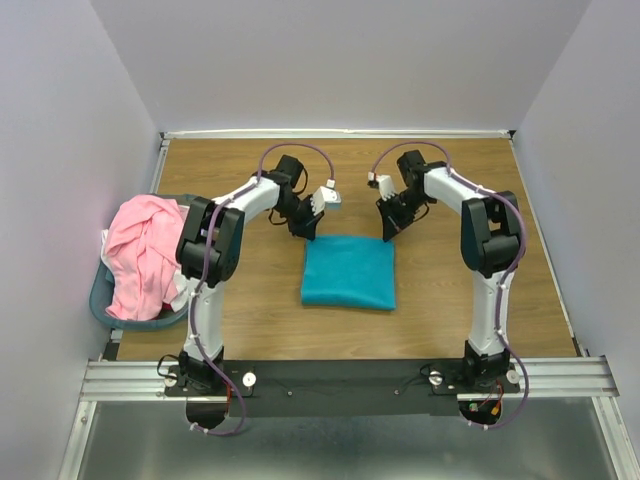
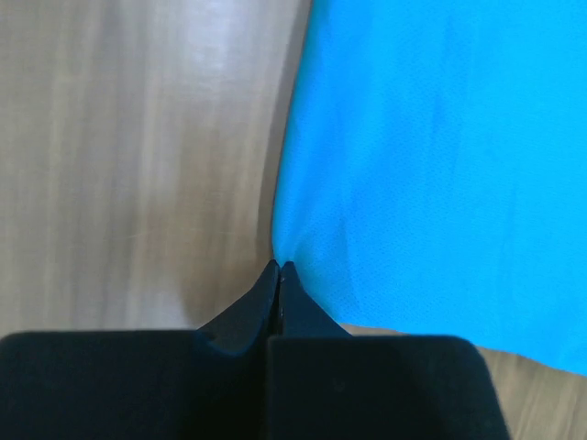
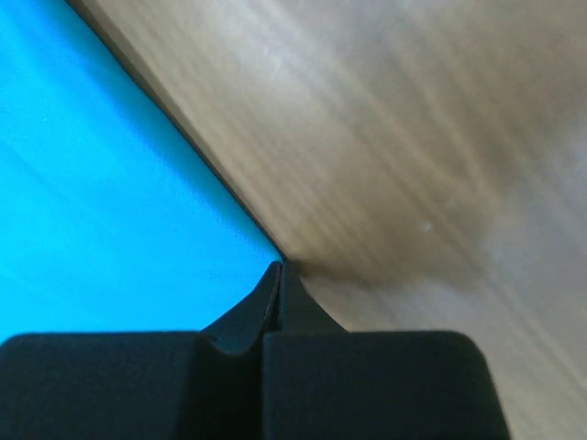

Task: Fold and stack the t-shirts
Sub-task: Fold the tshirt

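Judging from how things lie, the step in hand is a further fold of the teal t-shirt [image 1: 348, 271], which lies as a flat rectangle mid-desk [image 1: 260, 300], while the pink t-shirt [image 1: 140, 255] sits crumpled in the basket [image 1: 98, 298] at the left edge, not yet folded. The left jaws and right jaws sit at the rectangle's far corners, both pressed fully shut. The next move calls for opening both jaws at the corners and leaving the cloth flat. Only the overhead view shows the pink shirt and the whole layout. Only the wrist views show the tips: the left ones nip a pucker of teal cloth [image 2: 440, 165], whereas the right ones meet the corner [image 3: 101, 229] so exactly that I cannot tell whether cloth is caught.
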Motion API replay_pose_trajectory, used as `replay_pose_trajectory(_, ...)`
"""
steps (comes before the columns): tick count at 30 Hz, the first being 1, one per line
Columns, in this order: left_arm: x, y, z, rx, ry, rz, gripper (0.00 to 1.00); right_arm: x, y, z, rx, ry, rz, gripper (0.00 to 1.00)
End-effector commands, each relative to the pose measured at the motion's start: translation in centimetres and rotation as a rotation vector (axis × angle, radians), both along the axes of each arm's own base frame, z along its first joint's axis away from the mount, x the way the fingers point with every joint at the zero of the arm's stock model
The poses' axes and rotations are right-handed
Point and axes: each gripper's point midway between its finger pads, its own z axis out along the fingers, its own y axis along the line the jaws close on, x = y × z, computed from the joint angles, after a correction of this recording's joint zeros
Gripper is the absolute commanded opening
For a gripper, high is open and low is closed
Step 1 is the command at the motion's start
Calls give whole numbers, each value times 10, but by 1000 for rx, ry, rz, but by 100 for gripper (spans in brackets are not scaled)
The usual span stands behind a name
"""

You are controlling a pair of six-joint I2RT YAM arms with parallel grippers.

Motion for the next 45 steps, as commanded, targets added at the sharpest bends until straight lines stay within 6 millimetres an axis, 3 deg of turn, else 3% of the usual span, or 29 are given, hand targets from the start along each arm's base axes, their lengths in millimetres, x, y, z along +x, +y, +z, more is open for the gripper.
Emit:
replay_pose_trajectory(1,51,10,9,29,-108,109,0,51,-4,4,-59,-140,-65,0)
replay_pose_trajectory(2,56,10,12,25,-111,120,0,58,-6,4,-66,-152,-78,0)
replay_pose_trajectory(4,64,10,27,-13,-111,136,18,72,-3,21,-36,-181,-112,3)
replay_pose_trajectory(5,66,11,36,-31,-118,142,34,75,-3,30,-2,-182,-130,24)
replay_pose_trajectory(6,67,8,57,-72,-145,141,46,77,-2,41,19,-193,-143,34)
replay_pose_trajectory(7,68,10,69,-93,-155,151,51,76,0,52,39,-199,-153,41)
replay_pose_trajectory(8,68,13,95,-130,-181,174,59,74,4,75,79,-228,-155,56)
replay_pose_trajectory(10,57,9,119,-210,-165,175,64,66,11,97,135,-226,-173,68)
replay_pose_trajectory(11,54,6,144,-261,-180,209,66,56,19,118,204,-224,-163,73)
replay_pose_trajectory(12,38,0,144,-311,-122,200,66,49,26,126,249,-192,-180,74)
replay_pose_trajectory(14,22,-12,159,-413,-39,223,69,27,43,143,385,-101,-165,90)
replay_pose_trajectory(15,11,-16,173,-469,-14,212,70,16,49,138,426,-39,-175,93)
replay_pose_trajectory(16,-15,-22,165,-533,123,200,73,6,57,140,468,46,-214,100)
replay_pose_trajectory(17,-13,-29,175,-610,98,179,94,-6,67,143,531,121,-209,100)
replay_pose_trajectory(18,-27,-37,180,-644,135,172,95,-8,72,141,564,135,-209,100)
replay_pose_trajectory(19,-39,-42,168,-659,266,242,95,-25,78,134,575,222,-234,100)
replay_pose_trajectory(23,-62,-51,129,-627,470,382,96,-38,85,109,591,323,-288,100)
replay_pose_trajectory(28,-49,-49,77,-566,553,461,96,-43,80,62,531,388,-321,100)
replay_pose_trajectory(29,-44,-46,68,-556,555,475,96,-46,77,45,507,420,-337,100)
replay_pose_trajectory(32,-36,-34,27,-472,581,554,95,-44,67,19,450,417,-367,100)
replay_pose_trajectory(33,-33,-29,14,-451,590,582,96,-43,64,13,439,418,-373,100)
replay_pose_trajectory(35,-30,-22,8,-443,592,602,96,-36,60,14,432,392,-381,100)
replay_pose_trajectory(39,-36,-18,43,-491,554,512,96,-25,65,64,513,302,-339,100)
replay_pose_trajectory(40,-47,-23,72,-526,495,448,96,-28,66,87,545,273,-328,100)
replay_pose_trajectory(41,-54,-25,85,-541,466,418,96,-33,68,100,569,272,-320,100)
replay_pose_trajectory(42,-63,-28,111,-571,413,380,96,-38,71,112,607,280,-304,100)
replay_pose_trajectory(45,-108,-39,116,-564,504,318,96,-63,80,135,667,358,-305,100)
